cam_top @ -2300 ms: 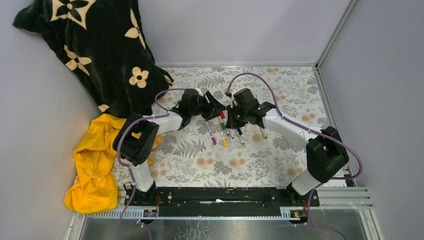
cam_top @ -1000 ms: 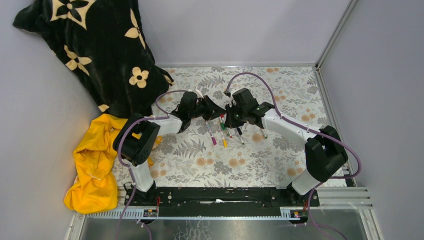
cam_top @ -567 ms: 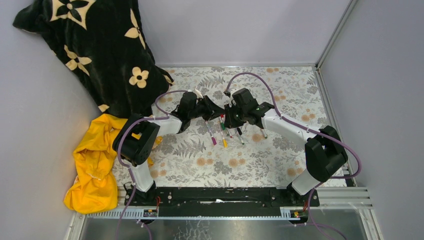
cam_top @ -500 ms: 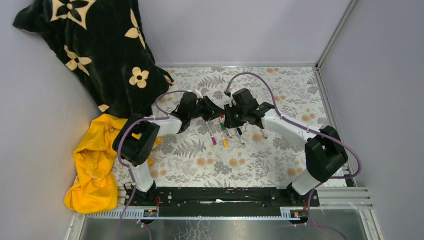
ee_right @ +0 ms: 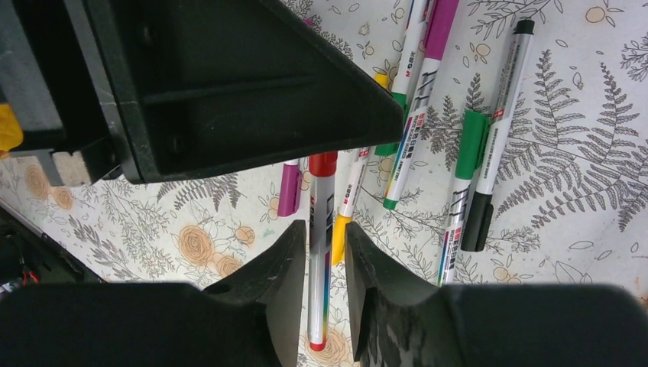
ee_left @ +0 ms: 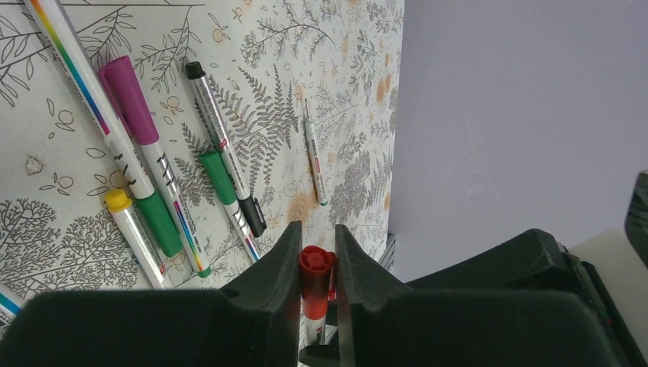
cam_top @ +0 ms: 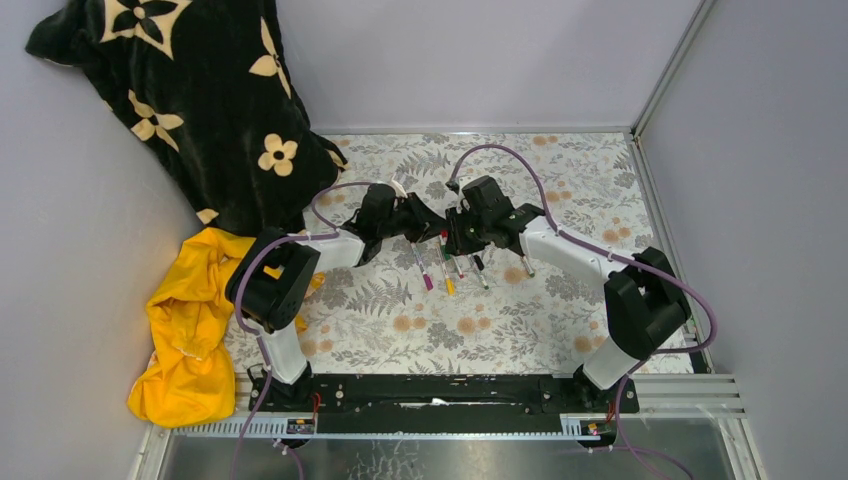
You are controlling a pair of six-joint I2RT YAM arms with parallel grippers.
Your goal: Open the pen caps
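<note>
I've L gripper pinching red cap, still on its pen; R gripper slightly open, loose round barrel. Other pens look capped, bar one lying apart afaict.

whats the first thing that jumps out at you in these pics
Mid-table, the left gripper clamps a red-capped pen, nose to nose with the right gripper, whose jaws stand apart, above a fan of loose pens. A black flowered blanket fills the far left corner, with a yellow cloth bunched nearer along the left edge.
</note>
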